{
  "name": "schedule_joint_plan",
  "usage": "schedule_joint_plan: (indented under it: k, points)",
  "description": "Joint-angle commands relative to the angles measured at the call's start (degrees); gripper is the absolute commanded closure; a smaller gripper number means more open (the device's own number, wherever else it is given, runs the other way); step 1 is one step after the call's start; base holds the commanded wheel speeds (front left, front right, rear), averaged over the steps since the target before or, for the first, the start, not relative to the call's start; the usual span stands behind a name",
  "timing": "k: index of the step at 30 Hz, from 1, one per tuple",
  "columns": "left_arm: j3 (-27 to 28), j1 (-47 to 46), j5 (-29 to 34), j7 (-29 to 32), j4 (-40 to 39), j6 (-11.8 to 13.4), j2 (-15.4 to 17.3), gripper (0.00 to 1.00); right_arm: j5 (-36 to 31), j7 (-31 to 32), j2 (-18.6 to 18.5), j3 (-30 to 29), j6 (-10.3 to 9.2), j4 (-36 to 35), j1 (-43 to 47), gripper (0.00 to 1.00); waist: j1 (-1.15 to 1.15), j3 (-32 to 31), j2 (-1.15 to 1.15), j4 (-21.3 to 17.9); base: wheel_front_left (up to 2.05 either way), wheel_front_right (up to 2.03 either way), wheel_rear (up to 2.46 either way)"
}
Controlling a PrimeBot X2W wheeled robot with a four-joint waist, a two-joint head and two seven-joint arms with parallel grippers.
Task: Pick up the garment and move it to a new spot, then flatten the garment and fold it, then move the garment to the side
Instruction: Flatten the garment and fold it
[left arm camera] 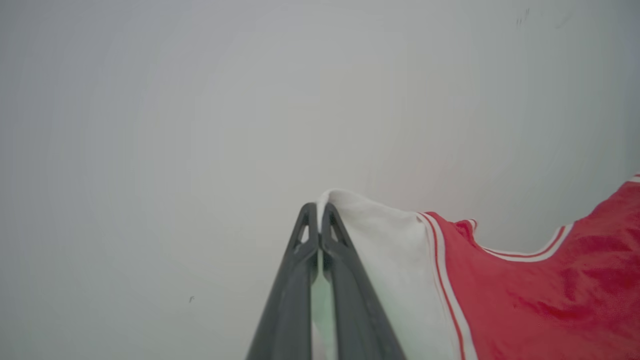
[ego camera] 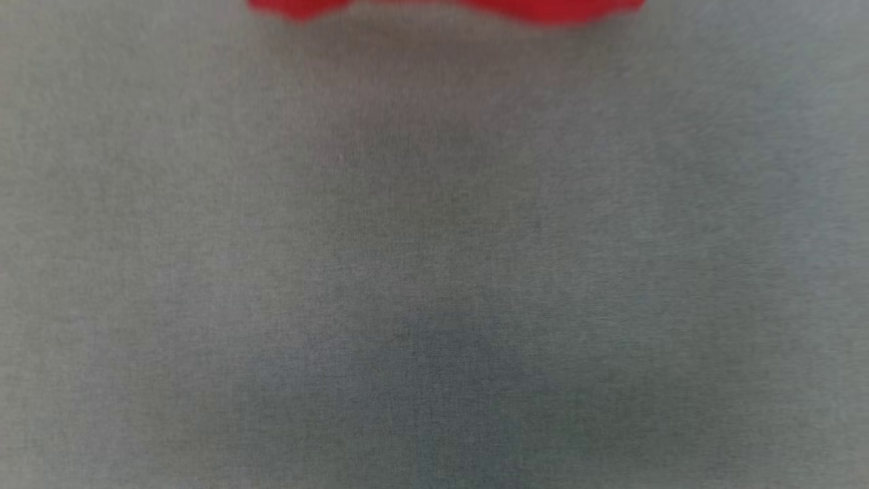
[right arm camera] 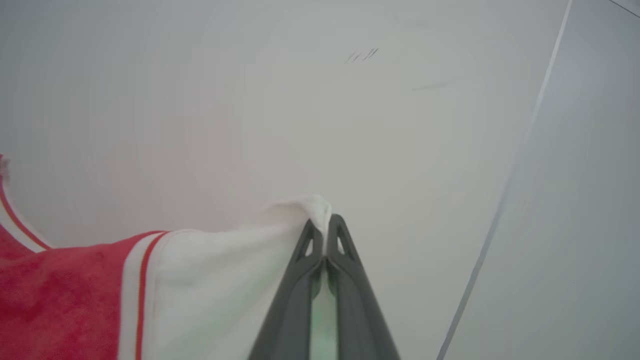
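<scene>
The garment [left arm camera: 525, 290] looks lifted clear, strung between the two arms, with the red body sagging in the middle and a white sleeve at each end. The left gripper [left arm camera: 318, 220] has its fingers pressed together on the tip of one sleeve [left arm camera: 380, 235], cloth poking out just past the tips. The right gripper [right arm camera: 326, 232] is clamped the same way on the other sleeve [right arm camera: 225, 270], a small fold of white standing above its fingertips. That grip makes sense: taken by the two sleeve ends, the shirt hangs spread wide rather than bunched, which should let it go down open and nearly flat at the new spot. The striped trim at the sleeve seams runs clean, with no twist that I can see, and the collar edge dips between the arms. In the head view a wavy red edge [ego camera: 448, 8] hangs at the top above the grey surface [ego camera: 434, 272] — too blurred to be sure, but I read it as the hem. My call: this is the carrying phase, with flattening and folding not yet begun.
</scene>
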Motion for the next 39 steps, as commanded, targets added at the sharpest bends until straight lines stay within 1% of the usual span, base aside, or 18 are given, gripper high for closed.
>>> schedule_joint_plan:
  k: [1, 3, 4, 8, 10, 12, 14, 16, 17, 20, 21, 24, 28, 29, 30, 34, 35, 39]
  points:
    - [-0.59, -0.55, 0.34, -3.17, 0.36, -0.12, -0.02, 1.00, -2.00, -0.42, 0.26, -0.46, -0.05, -0.89, -0.25, 1.00, 0.00, 3.50, 0.00, 1.19, 0.00, 0.00, 0.00]
    - [-1.69, 0.01, -0.70, -5.88, 0.91, -0.11, -0.40, 1.00, -4.87, -0.54, 0.64, -0.25, -0.05, -3.60, 0.51, 1.00, 0.00, 4.37, 0.00, 1.92, 0.00, 0.00, 0.00]
    - [-2.40, 0.59, -1.01, -6.75, 1.04, -0.12, -0.42, 1.00, -5.42, -0.51, 0.79, -0.27, -0.05, -3.54, 1.93, 1.00, 0.00, 4.51, 0.00, 2.21, 0.00, 0.00, 0.00]
    - [-6.55, 4.88, -3.13, -7.95, 1.39, -0.09, -0.25, 1.00, -4.77, -0.53, 1.05, -0.20, -0.06, -2.32, 6.22, 1.00, 0.00, 3.55, 0.00, 3.32, 0.00, 0.00, 0.00]
    - [-8.74, 8.13, -5.26, -8.09, 1.54, -0.09, -0.12, 1.00, -2.05, -0.54, 1.54, -0.47, -0.07, -0.12, 9.15, 1.00, 0.00, 2.34, 0.00, 3.67, 0.00, 0.00, 0.00]
    - [-11.60, 11.69, -7.69, -8.13, 0.60, -0.09, 0.50, 1.00, 0.55, -0.54, 2.01, 1.10, -0.07, 1.77, 12.41, 1.00, 0.00, 0.83, 0.00, 3.90, 0.00, 0.00, 0.00]
    - [-14.55, 15.59, -10.54, -6.64, -0.58, -0.09, 1.58, 1.00, 5.42, -0.55, 3.02, 2.74, -0.07, 4.02, 15.44, 1.00, 0.00, -0.72, 0.00, 4.00, 0.00, 0.00, 0.00]
    - [-17.29, 19.53, -13.63, -5.37, -2.54, -0.08, 3.27, 1.00, 9.42, -0.53, 3.15, 6.09, -0.07, 5.17, 18.63, 1.00, 0.00, -2.43, 0.00, 3.94, 0.00, 0.00, 0.00]
    - [-18.70, 21.65, -14.72, -5.07, -3.47, -0.08, 4.13, 1.00, 12.45, -0.54, 3.50, 8.07, -0.07, 5.35, 20.70, 1.00, 0.00, -3.47, 0.00, 3.94, 0.00, 0.00, 0.00]
    - [-22.13, 28.19, -18.71, -3.14, -6.36, -0.09, 6.29, 1.00, 19.13, 0.66, 1.68, 14.38, -0.07, 4.02, 26.93, 1.00, 0.00, -6.18, 0.00, 3.86, 0.00, 0.00, 0.00]
    - [-22.13, 28.19, -18.71, -3.14, -6.36, -0.09, 6.29, 1.00, 19.13, 0.66, 1.68, 14.38, -0.07, 4.02, 26.93, 1.00, 0.00, -6.18, 0.00, 3.86, 0.00, 0.00, 0.00]
    - [-24.37, 34.39, -21.13, -2.25, -9.21, -0.08, 8.70, 1.00, 25.31, 1.70, -1.08, 20.47, -0.07, 0.18, 33.64, 1.00, 0.00, -9.11, 0.00, 3.86, 0.00, 0.00, 0.00]
    - [-26.27, 43.10, -23.59, -0.93, -13.42, -0.08, 11.59, 1.00, 33.47, 3.64, -5.43, 25.73, -0.07, -6.72, 43.42, 1.00, 0.00, -12.33, 0.00, 3.97, 0.00, 0.00, 0.00]
    - [-26.63, 45.21, -24.16, -0.70, -14.66, 0.33, 12.39, 1.00, 34.56, 3.99, -6.94, 26.46, -0.07, -8.52, 45.43, 1.00, 0.00, -13.08, 0.00, 3.84, 0.00, 0.00, 0.00]
    - [-26.98, 47.48, -24.70, -0.20, -15.98, 1.08, 13.33, 1.00, 35.55, 4.48, -8.30, 27.35, -0.07, -10.32, 47.71, 1.00, 0.00, -13.73, 0.00, 3.78, 0.00, 0.00, 0.00]
    - [-27.38, 56.08, -27.44, -0.11, -23.44, 4.14, 17.10, 1.00, 38.81, 5.92, -11.84, 30.28, -0.06, -17.53, 55.91, 1.00, 0.00, -15.36, 0.00, 3.51, 0.00, 0.00, 0.00]
    - [-27.49, 60.33, -29.23, -0.05, -27.73, 6.01, 19.16, 1.00, 39.94, 6.33, -13.75, 30.57, -0.08, -20.67, 59.40, 1.00, 0.00, -15.85, 0.00, 3.39, 0.00, 0.00, 0.00]
    - [-28.32, 67.34, -30.98, 0.22, -34.58, 10.05, 22.97, 1.00, 41.69, 7.69, -17.57, 33.39, -0.08, -27.12, 65.88, 1.00, 0.00, -16.10, 0.00, 3.26, 0.00, 0.00, 0.00]
